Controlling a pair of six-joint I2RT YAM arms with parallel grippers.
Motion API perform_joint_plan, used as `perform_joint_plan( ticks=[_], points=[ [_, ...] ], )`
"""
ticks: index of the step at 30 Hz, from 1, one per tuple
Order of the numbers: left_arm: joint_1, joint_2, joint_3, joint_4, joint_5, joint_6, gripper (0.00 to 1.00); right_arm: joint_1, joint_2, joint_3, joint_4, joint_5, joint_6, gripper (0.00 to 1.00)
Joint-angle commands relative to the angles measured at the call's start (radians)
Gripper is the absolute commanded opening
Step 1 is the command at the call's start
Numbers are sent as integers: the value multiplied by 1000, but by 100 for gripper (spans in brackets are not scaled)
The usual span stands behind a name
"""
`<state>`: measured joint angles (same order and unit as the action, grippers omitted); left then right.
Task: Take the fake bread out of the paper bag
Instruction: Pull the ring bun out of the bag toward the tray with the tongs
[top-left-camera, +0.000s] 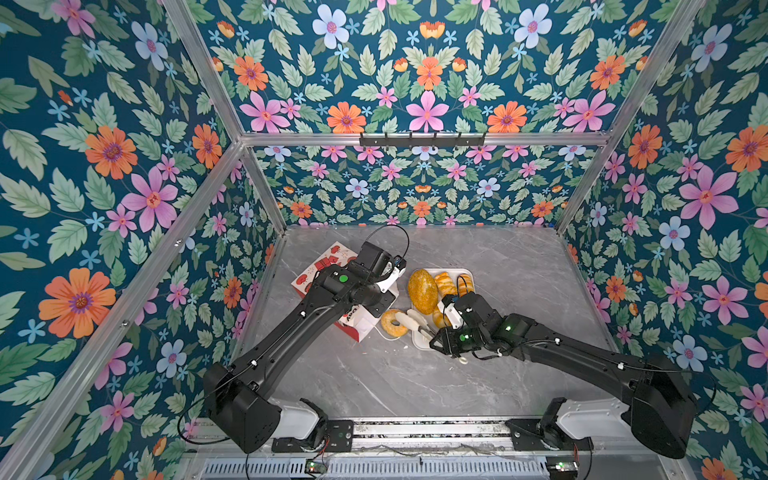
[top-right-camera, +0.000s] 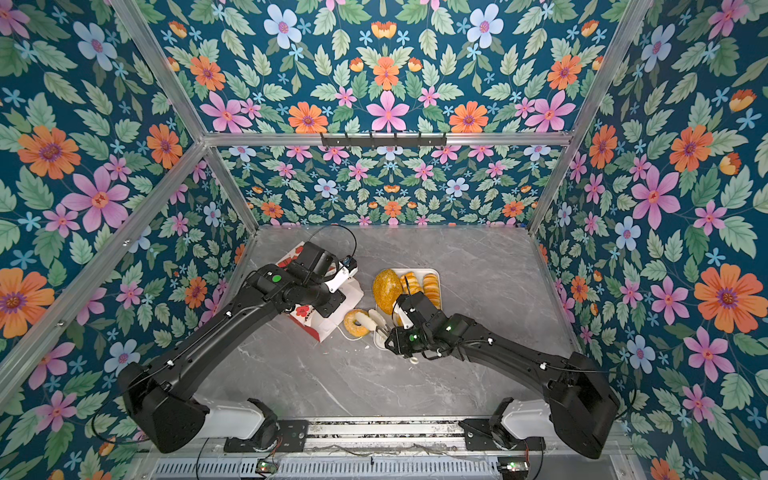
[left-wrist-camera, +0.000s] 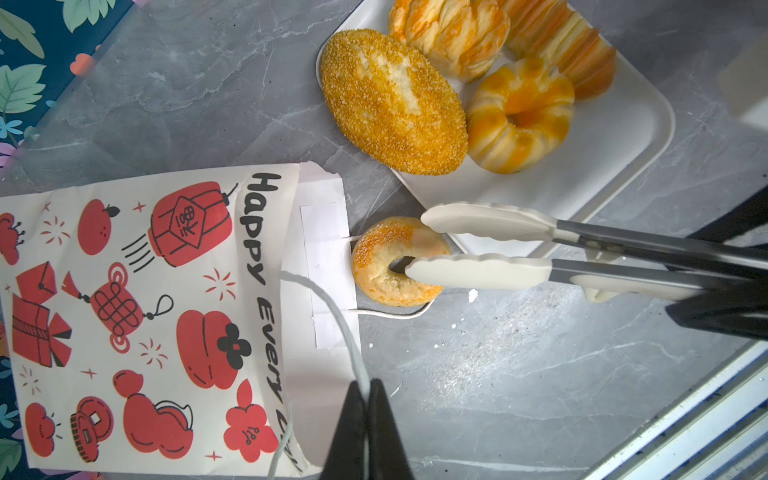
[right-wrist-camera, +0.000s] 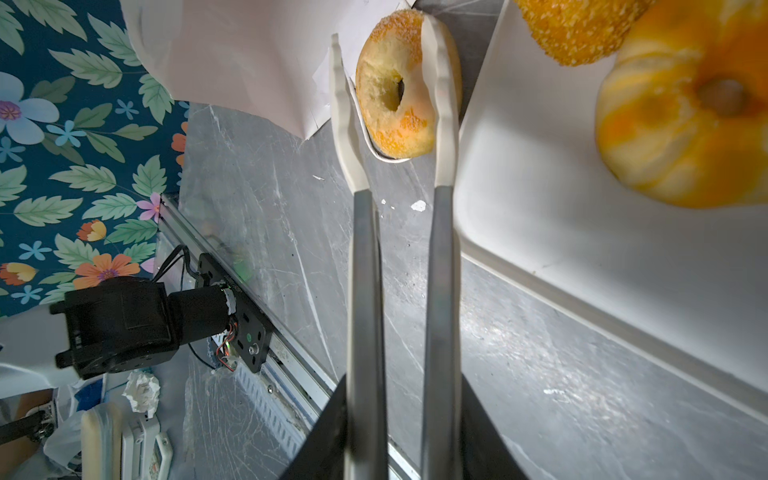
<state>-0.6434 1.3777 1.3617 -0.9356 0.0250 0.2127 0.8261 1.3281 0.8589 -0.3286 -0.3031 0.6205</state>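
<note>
Left gripper (left-wrist-camera: 366, 390) jaws pressed together on cord handle (left-wrist-camera: 341, 330), likely anchoring paper bag (left-wrist-camera: 145, 311). Right gripper (right-wrist-camera: 405, 415) clamps tongs (right-wrist-camera: 361, 270); one tip on seeded bagel (right-wrist-camera: 374, 116), other just beside. Bagel out of bag, on table (top-left-camera: 498, 257), 9 o'clock of tray (top-left-camera: 417, 343) in both top views; four other pastries (left-wrist-camera: 390, 99) on tray.

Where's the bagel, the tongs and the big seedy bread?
bagel (left-wrist-camera: 374, 251): left wrist view, seeded crust beside its hole.
tongs (left-wrist-camera: 478, 272): left wrist view, one white tip.
big seedy bread (left-wrist-camera: 390, 104): left wrist view, middle of its top.
</note>
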Motion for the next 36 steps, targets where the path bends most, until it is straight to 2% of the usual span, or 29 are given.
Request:
perform_joint_plan(
  ticks=[1, 10, 24, 36],
  points=[
    [1, -3, -1, 14, 9, 10, 0, 1, 26, 13, 21, 7, -30, 40],
    [0, -21, -7, 5, 12, 14, 0, 1, 65, 23, 27, 29, -41, 45],
    [1, -44, -30, 11, 13, 11, 0, -1, 186, 63, 48, -37, -62, 45],
    [13, -64, -59, 26, 18, 10, 0, -1, 247, 142, -38, -98, -121, 39]
  ],
)
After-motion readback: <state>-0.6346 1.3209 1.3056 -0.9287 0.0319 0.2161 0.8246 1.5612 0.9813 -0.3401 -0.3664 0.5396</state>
